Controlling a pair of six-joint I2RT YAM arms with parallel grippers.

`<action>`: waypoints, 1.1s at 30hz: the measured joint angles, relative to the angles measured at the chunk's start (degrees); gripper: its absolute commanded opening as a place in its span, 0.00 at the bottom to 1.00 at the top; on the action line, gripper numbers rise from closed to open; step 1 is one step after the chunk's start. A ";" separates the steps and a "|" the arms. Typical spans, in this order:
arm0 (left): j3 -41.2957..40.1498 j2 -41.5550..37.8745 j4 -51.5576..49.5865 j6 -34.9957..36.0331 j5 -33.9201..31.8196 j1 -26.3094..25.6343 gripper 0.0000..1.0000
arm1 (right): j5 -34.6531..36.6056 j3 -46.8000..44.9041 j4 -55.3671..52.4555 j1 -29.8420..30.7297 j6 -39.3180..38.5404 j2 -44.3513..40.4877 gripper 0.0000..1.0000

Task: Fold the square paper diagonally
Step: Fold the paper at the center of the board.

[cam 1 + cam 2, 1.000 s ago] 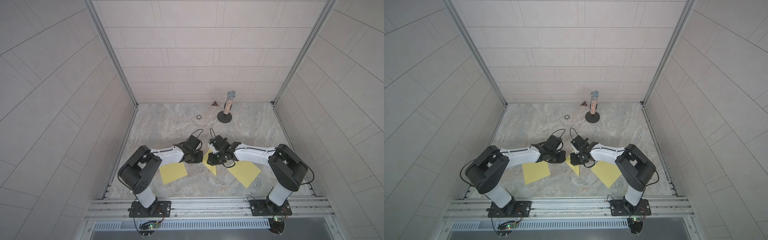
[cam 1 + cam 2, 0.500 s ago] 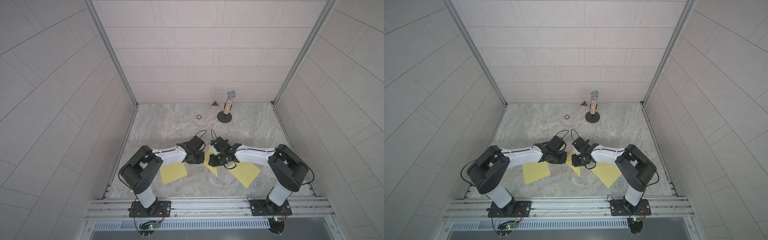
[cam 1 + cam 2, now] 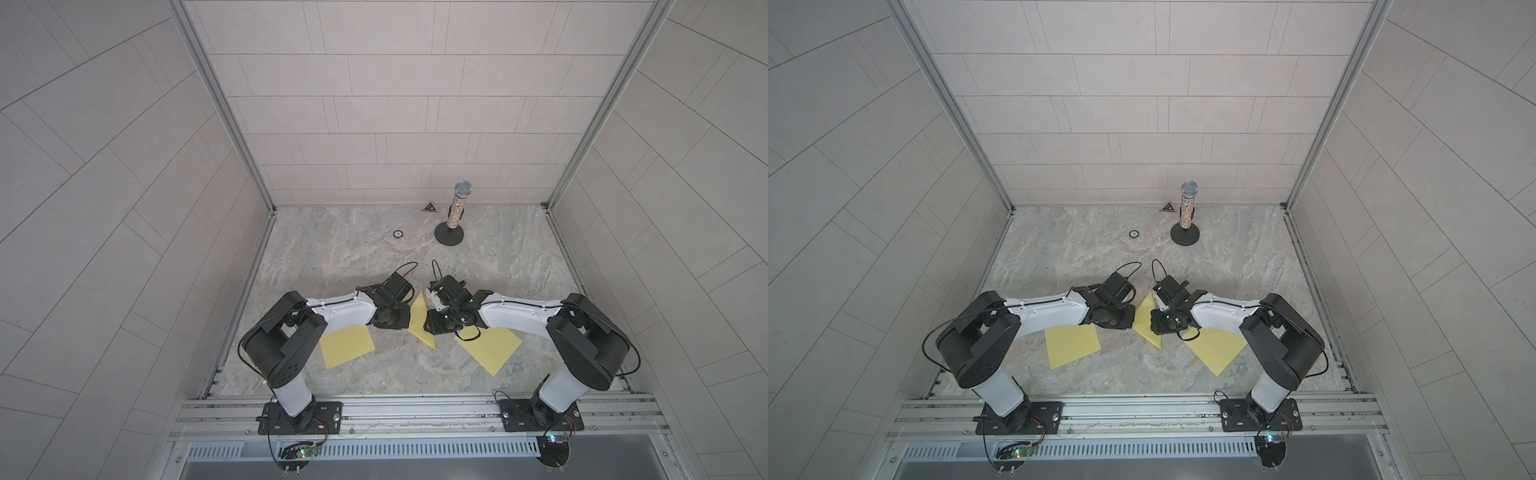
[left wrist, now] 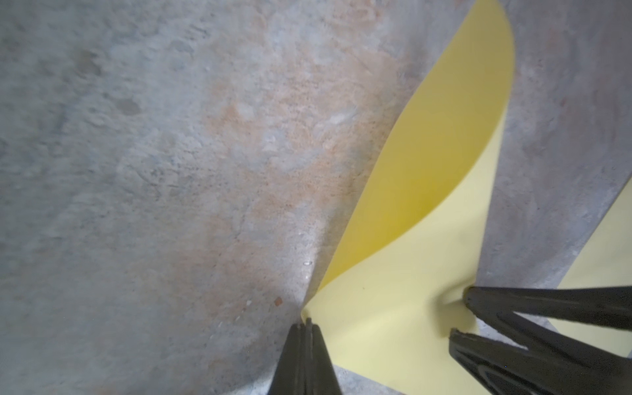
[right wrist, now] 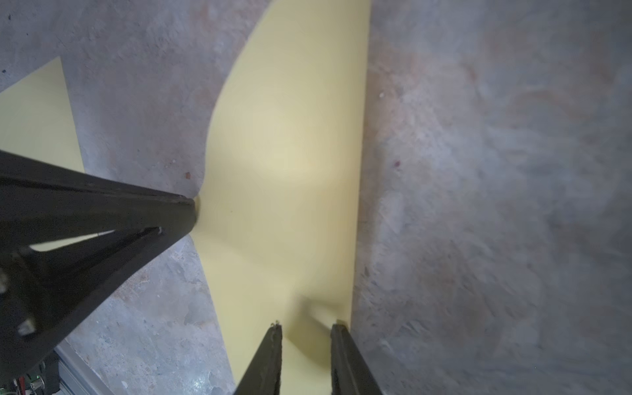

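I am pinning the square paper [image 3: 418, 318], well short of the microphone stand [image 3: 455, 212], doubled over but bulging, uncreased. My closed left gripper [image 4: 305, 321] and slightly parted, empty right gripper [image 5: 306, 326] are pressing it down.

left arm [image 3: 345, 313]: white moulded shell, black joints at both ends, thin black cable along its top.
right arm [image 3: 515, 318]: same build; white shell, black cable.
shoulder housings [image 3: 286, 345]: bulky rounded black blocks, ring of small holes on the side face.
pedestals [image 3: 293, 395]: short white columns.
base plates [image 3: 299, 415]: flat black, bright screw heads.
wrist cables [image 3: 405, 268]: thin black loops, one per wrist.
left claw [image 4: 305, 323]: matte black tapering fingers, faint layered ridges; pale screw heads on its frame.
right claw [image 5: 306, 328]: same black, rough tips.
circuit boards [image 3: 305, 451]: small, under each base; green light left, bluish right, coloured wires.
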 measured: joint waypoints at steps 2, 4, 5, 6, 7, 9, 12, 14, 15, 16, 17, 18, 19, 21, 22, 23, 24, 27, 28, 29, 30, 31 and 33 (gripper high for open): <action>0.09 0.04 -0.17 0.13 -0.31 -0.26 0.00 | 0.11 -0.66 -0.20 -0.33 -0.15 -0.68 0.29; 0.20 0.04 -0.52 0.20 -0.55 -0.28 0.00 | 0.55 -1.40 -0.98 -0.83 -0.26 -1.75 0.29; 0.24 0.04 -0.63 0.24 -0.59 -0.33 0.00 | 0.79 -1.68 -1.73 -1.05 -0.31 -2.29 0.29; 0.28 0.07 -0.76 0.33 -0.63 -0.35 0.00 | 0.94 -1.86 -2.49 -1.14 -0.39 -2.75 0.29; 0.31 0.07 -0.83 0.37 -0.70 -0.35 0.00 | 0.92 -1.97 -3.34 -1.31 -0.39 -3.21 0.29; 0.33 0.07 -0.94 0.39 -0.74 -0.35 0.00 | 0.79 -2.10 -4.48 -1.33 -0.33 -4.28 0.28; 0.63 0.24 -1.27 0.39 -0.79 -0.50 0.00 | 0.39 -2.10 -5.31 -0.92 0.11 -6.69 0.26; 0.85 0.37 -1.57 0.39 -0.83 -0.59 0.00 | -0.11 -1.97 -5.44 -0.26 0.63 -8.17 0.22; 0.92 0.39 -1.66 0.39 -0.87 -0.59 0.00 | -0.46 -1.84 -5.42 0.20 0.94 -8.79 0.20; 0.96 0.42 -1.73 0.39 -0.94 -0.59 0.00 | -0.79 -1.66 -5.38 0.63 1.27 -9.16 0.18; 0.96 0.44 -1.75 0.39 -0.98 -0.59 0.00 | -1.01 -1.46 -5.38 1.05 1.64 -9.31 0.16; 0.96 0.44 -1.75 0.39 -1.03 -0.61 0.00 | -1.09 -1.33 -5.38 1.33 1.70 -9.31 0.15; 1.01 0.46 -1.77 0.39 -1.09 -0.61 0.00 | -1.31 -1.20 -5.35 1.64 1.92 -9.22 0.15; 1.07 0.48 -1.88 0.39 -1.22 -0.66 0.00 | -1.66 -1.14 -5.25 2.14 2.16 -8.87 0.15; 1.07 0.48 -1.88 0.39 -1.33 -0.70 0.00 | -1.81 -1.14 -5.18 2.43 2.29 -8.55 0.15; 1.07 0.48 -1.90 0.39 -1.40 -0.74 0.00 | -1.95 -1.14 -5.14 2.69 2.45 -8.11 0.15; 1.07 0.48 -1.90 0.39 -1.49 -0.87 0.00 | -1.99 -1.14 -5.01 2.86 2.62 -7.72 0.15; 1.09 0.50 -1.92 0.37 -1.62 -0.94 0.00 | -2.36 -1.14 -4.57 3.50 3.04 -6.25 0.15; 1.14 0.52 -1.97 0.39 -1.64 -0.94 0.00 | -2.43 -1.14 -4.37 3.69 3.10 -5.81 0.15; 1.20 0.55 -2.03 0.37 -1.68 -0.96 0.00 | -2.49 -1.14 -4.20 3.87 3.23 -5.27 0.15; 1.22 0.57 -2.05 0.39 -1.73 -0.96 0.00 | -2.58 -1.14 -4.07 3.93 3.28 -4.83 0.15; 1.25 0.57 -2.10 0.37 -1.77 -0.96 0.00 | -2.62 -1.14 -3.98 3.98 3.32 -4.35 0.15; 1.27 0.59 -2.14 0.37 -1.84 -1.03 0.00 | -2.75 -1.14 -3.76 3.98 3.30 -3.48 0.15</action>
